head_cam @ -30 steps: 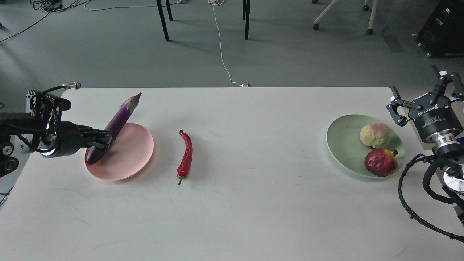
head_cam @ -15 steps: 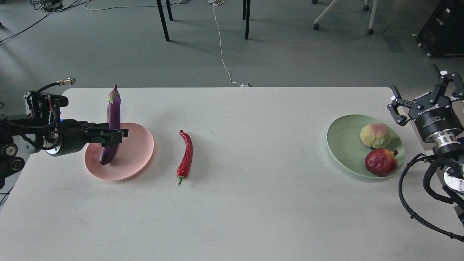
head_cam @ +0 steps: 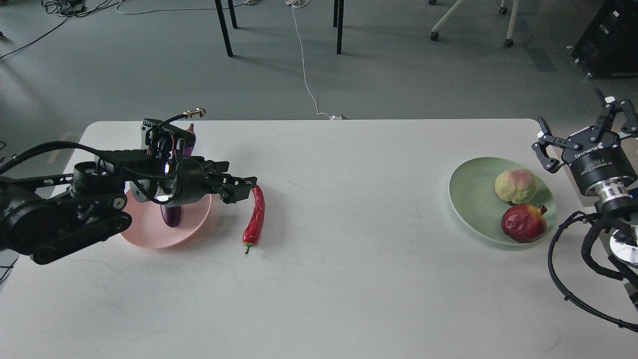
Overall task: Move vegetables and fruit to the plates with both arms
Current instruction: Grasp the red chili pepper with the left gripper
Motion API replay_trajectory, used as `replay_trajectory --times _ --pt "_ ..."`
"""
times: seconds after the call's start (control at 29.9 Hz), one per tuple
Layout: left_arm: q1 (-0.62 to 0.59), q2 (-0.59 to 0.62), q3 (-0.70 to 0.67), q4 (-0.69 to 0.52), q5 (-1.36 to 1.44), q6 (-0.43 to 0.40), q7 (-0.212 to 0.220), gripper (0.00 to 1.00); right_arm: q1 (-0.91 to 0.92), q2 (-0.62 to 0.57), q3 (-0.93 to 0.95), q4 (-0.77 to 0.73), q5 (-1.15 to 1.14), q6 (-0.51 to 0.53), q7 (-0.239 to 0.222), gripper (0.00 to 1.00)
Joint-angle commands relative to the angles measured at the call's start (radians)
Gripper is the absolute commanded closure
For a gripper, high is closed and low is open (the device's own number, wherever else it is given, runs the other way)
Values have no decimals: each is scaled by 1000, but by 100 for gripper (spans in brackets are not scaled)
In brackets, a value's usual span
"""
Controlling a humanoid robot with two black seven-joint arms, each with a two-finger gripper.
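A: Our left gripper (head_cam: 239, 188) is out over the table (head_cam: 349, 259), fingertips just beside the top of the red chili pepper (head_cam: 254, 213). The fingers look parted a little and hold nothing, as far as we can tell from this angle.

B: And the eggplant (head_cam: 172, 215)? We only see its purple end under our wrist, on the pink plate (head_cam: 149, 237), and the stem tip poking out at about 12 o'clock behind the arm.

A: That's our worry. We can't tell whether it lies flat or leans on the arm. If it leans, pulling the arm away could roll it off the plate.

B: The chili is the other risk. It's thin and curved, lying from 12 to 6 o'clock. A narrow opening coming in from 9 o'clock could shove it sideways instead of straddling it.

A: On the far side, our right gripper (head_cam: 580, 137) hangs spread wide and empty at 3 o'clock of the green plate (head_cam: 471, 199). The pale fruit (head_cam: 516, 185) and pomegranate (head_cam: 523, 223) sit touching on it, near the rim, so a bump there could tip one out.
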Motion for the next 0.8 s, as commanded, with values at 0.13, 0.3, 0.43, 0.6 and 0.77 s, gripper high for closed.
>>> replay_trajectory --times 0.13,0.3,0.43,0.6,0.77 --pt "40 -51 9 43 46 -2 33 21 -1 -6 2 -2 0 0 0 1" --pt "57 -75 10 84 48 -2 35 21 -1 3 1 -8 0 0 0 1" --pt "68 -92 12 93 86 -2 35 23 1 3 1 -10 0 0 0 1" --pt "91 -123 10 101 115 -4 38 24 3 2 1 -10 0 0 0 1" --pt "100 -135 12 113 143 -8 37 38 4 0 -1 -13 0 0 0 1"
